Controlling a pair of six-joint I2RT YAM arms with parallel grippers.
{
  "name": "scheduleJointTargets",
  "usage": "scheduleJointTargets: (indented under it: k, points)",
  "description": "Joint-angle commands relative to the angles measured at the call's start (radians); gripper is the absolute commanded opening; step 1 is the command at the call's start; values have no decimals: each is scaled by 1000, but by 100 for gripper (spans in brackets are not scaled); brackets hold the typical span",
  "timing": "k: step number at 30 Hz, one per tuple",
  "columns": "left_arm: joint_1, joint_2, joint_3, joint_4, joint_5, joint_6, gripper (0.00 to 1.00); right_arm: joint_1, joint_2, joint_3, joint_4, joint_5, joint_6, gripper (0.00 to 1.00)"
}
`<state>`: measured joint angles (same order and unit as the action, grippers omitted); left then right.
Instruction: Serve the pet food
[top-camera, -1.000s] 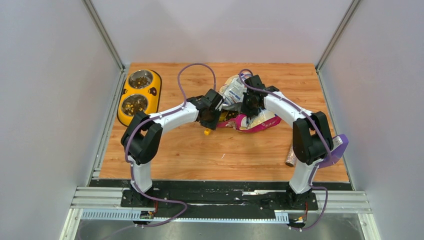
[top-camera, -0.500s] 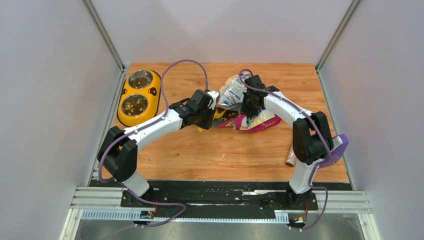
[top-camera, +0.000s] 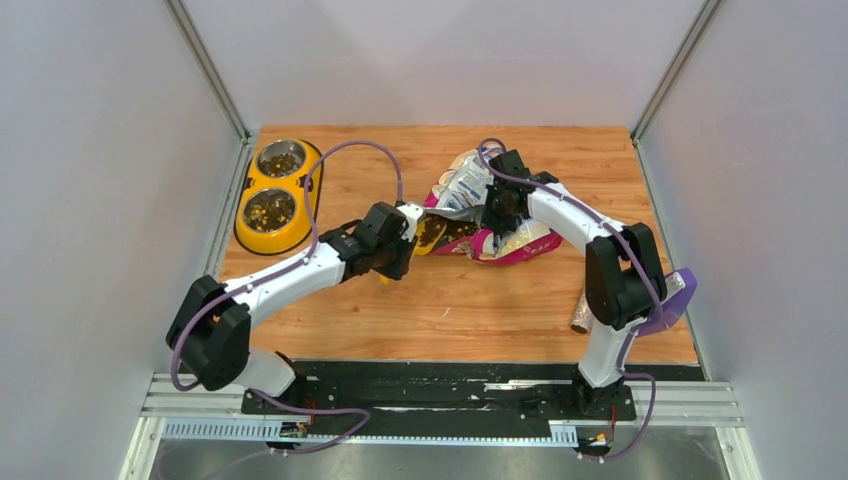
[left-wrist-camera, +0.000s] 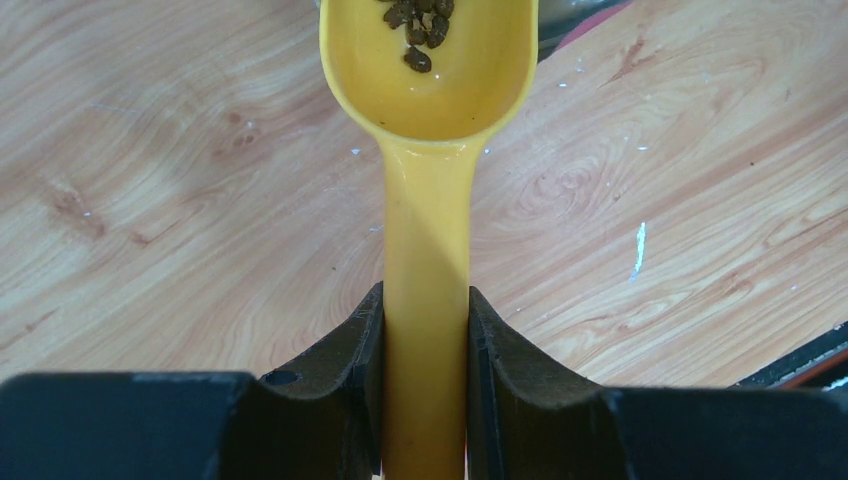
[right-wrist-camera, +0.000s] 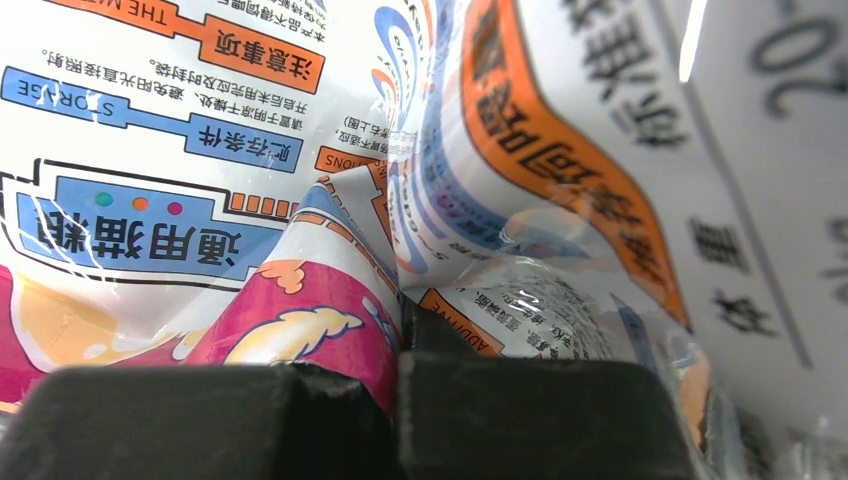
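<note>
The pink, blue and white cat food bag (top-camera: 520, 238) lies open at the table's middle back and fills the right wrist view (right-wrist-camera: 330, 200). My right gripper (top-camera: 497, 212) (right-wrist-camera: 400, 340) is shut on a fold of the bag. My left gripper (top-camera: 398, 243) (left-wrist-camera: 425, 300) is shut on the handle of a yellow scoop (left-wrist-camera: 428, 170), just left of the bag's mouth. The scoop's bowl (top-camera: 430, 232) holds several brown kibble pellets (left-wrist-camera: 418, 22) above the wooden table. The yellow double bowl feeder (top-camera: 300, 190) with kibble in both steel bowls stands at the far left.
A speckled tube (top-camera: 582, 312) lies by the right arm's base, next to a purple object (top-camera: 678, 300) against the right wall. Grey walls close in both sides and the back. Purple cables loop over both arms.
My left arm has drawn back to the left and toward the near edge, taking the scoop out of the bag's mouth. The right arm and the bag have not moved.
</note>
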<state>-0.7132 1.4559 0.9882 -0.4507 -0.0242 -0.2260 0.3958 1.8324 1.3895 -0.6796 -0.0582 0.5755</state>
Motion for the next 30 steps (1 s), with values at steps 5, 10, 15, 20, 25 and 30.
scheduleJointTargets:
  k: [5,10,15,20,25,30]
  points:
    - [-9,-154,-121,207,-4,111,0,-8,-18,12,17,55,15,0]
    - [-11,-219,-174,226,17,175,0,-7,-15,16,17,55,16,0]
    - [-12,-293,-217,230,37,210,0,-8,-12,22,15,54,18,0]
    - [-14,-332,-257,245,72,224,0,-8,-5,35,10,45,21,0]
    - [-17,-349,-271,230,117,256,0,-8,-3,48,9,41,24,0]
    - [-20,-396,-281,222,115,267,0,-7,1,54,7,33,32,0]
